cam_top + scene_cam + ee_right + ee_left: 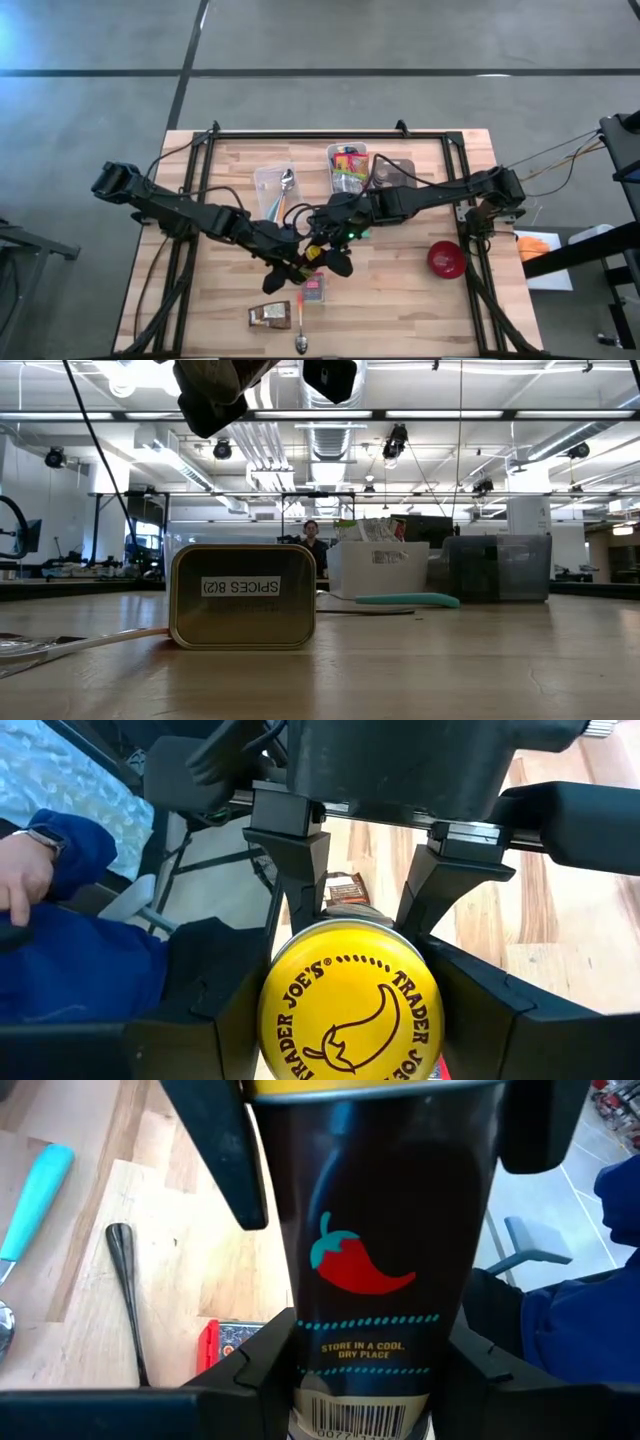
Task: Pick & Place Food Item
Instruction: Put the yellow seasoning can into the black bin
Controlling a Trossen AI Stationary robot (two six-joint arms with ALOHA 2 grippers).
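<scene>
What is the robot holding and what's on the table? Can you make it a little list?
held thing: spice jar with a red chili picture and a yellow lid
left gripper: shut on the jar
right gripper: around the lid end, grip unclear
where: above the table's middle
on table: spices tin, red bowl, teal-handled spoon

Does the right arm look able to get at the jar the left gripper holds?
Probably yes: the left gripper holds the jar mid-air with its yellow lid facing the right gripper, nothing between them.
</scene>
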